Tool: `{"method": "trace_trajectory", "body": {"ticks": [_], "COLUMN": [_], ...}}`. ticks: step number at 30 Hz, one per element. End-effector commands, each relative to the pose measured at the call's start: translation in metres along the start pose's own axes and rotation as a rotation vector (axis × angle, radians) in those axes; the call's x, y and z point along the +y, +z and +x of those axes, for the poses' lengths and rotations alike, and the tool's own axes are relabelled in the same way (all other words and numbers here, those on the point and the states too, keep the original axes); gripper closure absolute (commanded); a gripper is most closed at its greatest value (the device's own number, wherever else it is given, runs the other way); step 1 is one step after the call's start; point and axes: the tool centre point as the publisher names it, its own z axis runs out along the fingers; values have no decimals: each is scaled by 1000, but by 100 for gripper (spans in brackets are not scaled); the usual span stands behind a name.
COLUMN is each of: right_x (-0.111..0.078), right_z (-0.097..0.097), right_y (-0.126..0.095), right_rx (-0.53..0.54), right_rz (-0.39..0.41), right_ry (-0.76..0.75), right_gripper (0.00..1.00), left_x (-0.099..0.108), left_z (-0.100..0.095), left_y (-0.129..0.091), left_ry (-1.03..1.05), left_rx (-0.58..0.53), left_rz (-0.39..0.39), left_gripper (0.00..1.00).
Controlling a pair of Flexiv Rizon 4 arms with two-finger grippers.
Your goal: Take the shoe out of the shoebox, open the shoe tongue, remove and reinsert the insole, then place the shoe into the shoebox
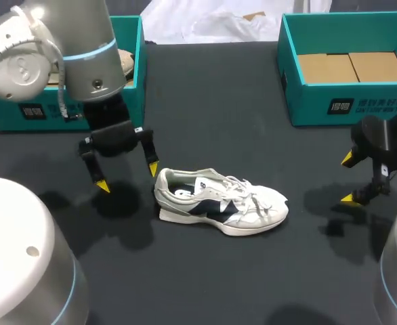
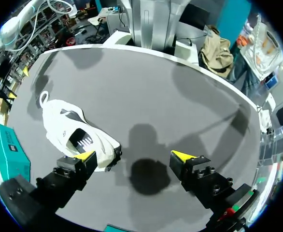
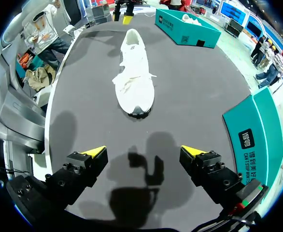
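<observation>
A white shoe (image 1: 219,200) with navy side panels lies on the black table, toe pointing right and heel toward my left gripper (image 1: 127,177). That gripper hangs open just left of the heel, nothing between its fingers. In the left wrist view the shoe's heel (image 2: 74,133) lies close beside one yellow fingertip (image 2: 86,155) of the left gripper (image 2: 134,157). My right gripper (image 1: 348,179) stands open well right of the toe. In the right wrist view the shoe (image 3: 134,77) lies ahead of the open right gripper (image 3: 144,151), toe nearest.
A teal shoebox (image 1: 134,88) stands at the back left with a second shoe (image 1: 125,61) partly visible inside. Another teal shoebox (image 1: 347,101) at the back right holds brown cardboard; in the right wrist view it (image 3: 255,135) stands close beside the right gripper.
</observation>
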Motion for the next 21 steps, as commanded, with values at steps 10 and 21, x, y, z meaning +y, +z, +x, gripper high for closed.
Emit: {"method": "trace_trajectory", "body": {"ticks": [10,21], "right_x": [-1,-1], "right_z": [2,2], "right_y": [0,0], "right_rx": [-3,-3], "right_rz": [0,0], "right_ry": [-1,-1], "right_gripper": [0,0], "left_x": [15,20], "left_z": [13,24], "left_y": [8,29], "left_ry": [-208,-389], "left_rx": [-185,-308], "left_rz": [141,305], "left_gripper": [0,0]}}
